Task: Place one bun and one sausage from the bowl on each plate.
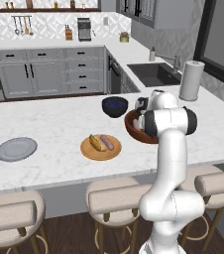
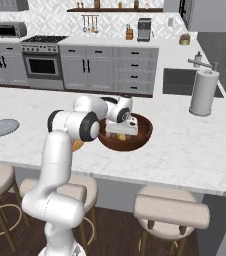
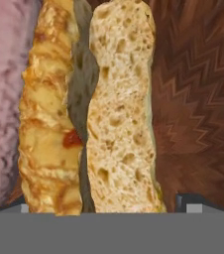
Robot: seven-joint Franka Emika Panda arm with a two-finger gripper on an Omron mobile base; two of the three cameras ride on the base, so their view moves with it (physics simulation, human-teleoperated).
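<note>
The reddish-brown wooden bowl [image 1: 132,132] [image 2: 141,134] stands on the island, and my gripper [image 2: 121,131] [image 3: 105,206] reaches down into it. Seen from the hand, a split bun [image 3: 89,114] lies lengthwise between my open fingertips [image 3: 189,204], with a pink sausage [image 3: 2,99] beside it on the left. Left of the bowl, the tan-orange plate [image 1: 86,150] carries a bun [image 1: 97,143] and a sausage [image 1: 107,142]. The pale grey plate [image 1: 16,149] [image 2: 1,127] lies bare at the far left.
A dark blue-black bowl [image 1: 115,106] sits just behind the wooden bowl. A paper towel roll [image 1: 192,80] [image 2: 203,93] stands to the right near the sink [image 1: 153,73]. Padded stools [image 1: 111,196] line the island's near edge.
</note>
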